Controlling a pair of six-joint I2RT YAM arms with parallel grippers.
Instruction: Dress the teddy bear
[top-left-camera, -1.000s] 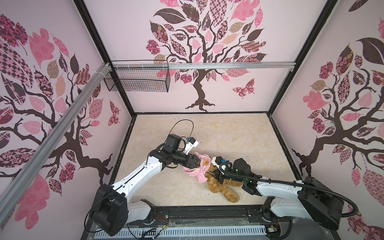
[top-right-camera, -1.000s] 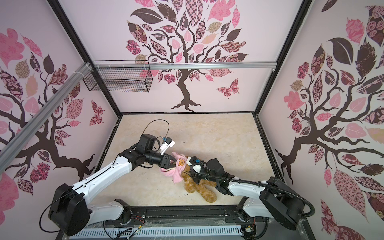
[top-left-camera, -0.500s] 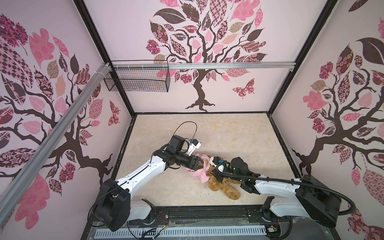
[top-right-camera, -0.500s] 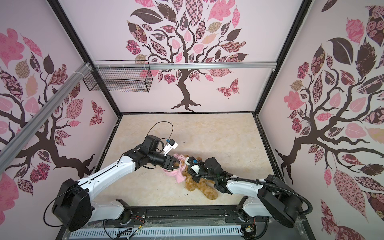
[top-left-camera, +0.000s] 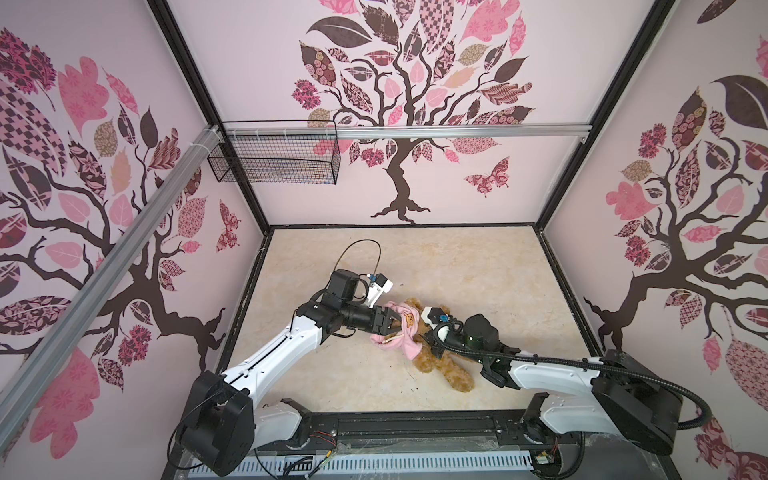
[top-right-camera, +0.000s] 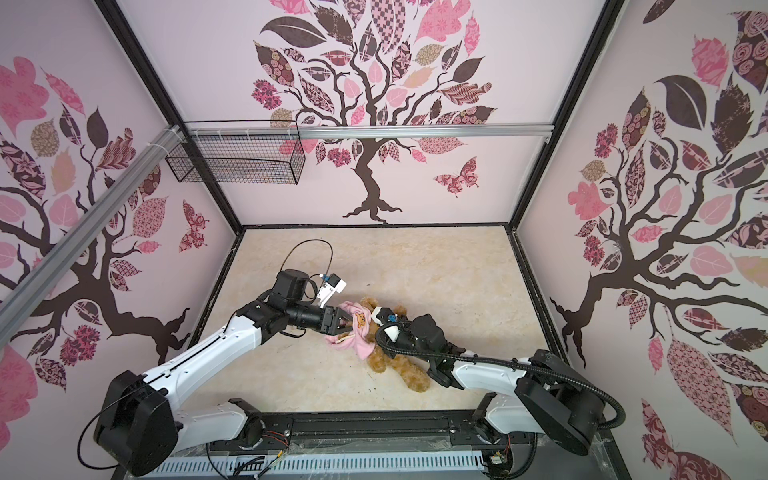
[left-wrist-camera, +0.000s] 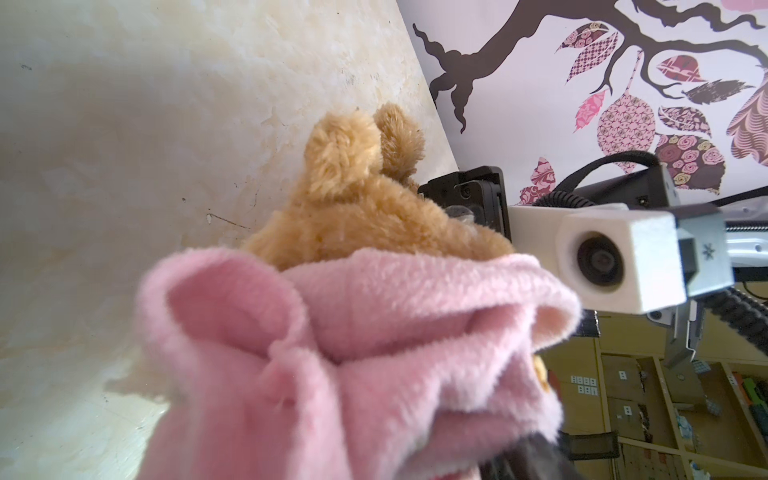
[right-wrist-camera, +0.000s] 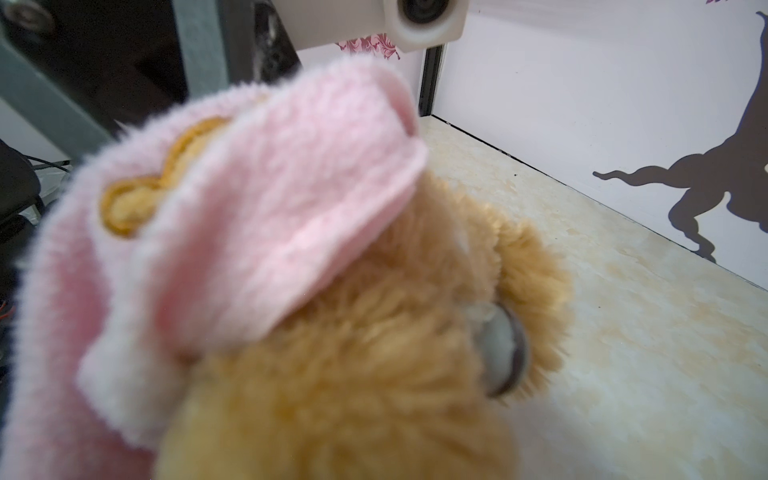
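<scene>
Top views, both of them, show the teddy bear (top-left-camera: 440, 365) lying near the front middle of the bench (top-left-camera: 457, 266), ears towards the back wall and legs towards my right arm's base. The pink shirt (top-left-camera: 397, 347) is bunched over its head end, on my left arm's side, while belly and legs are bare. My left pincer (top-left-camera: 390, 326) is pushed into the fleece. My right pincer (top-left-camera: 424, 337) reaches in at the bear's head, mostly hidden under its own wrist camera (top-left-camera: 430, 319).

Left wrist view: the shirt (left-wrist-camera: 374, 311) gapes towards the bear (left-wrist-camera: 353, 216), whose ears (left-wrist-camera: 345, 153) stand clear beyond the rim, so the head is only partly capped. The fleece gathers towards my left pincer, but I cannot tell whether the jaws clamp a fold or stand spread inside the hem.

Right wrist view: a flap of shirt (right-wrist-camera: 249, 228) with the orange emblem (right-wrist-camera: 137, 199) lies over the top of the head. One pad (right-wrist-camera: 505, 349) of my right pincer is sunk in the fur, and I judge that pincer nearly closed, nipping the bear's plush by the head.

By my reckoning the job is barely begun. The shirt has reached the head and no further. The head must go through, both arms into sleeves, and the hem down over the belly.
</scene>
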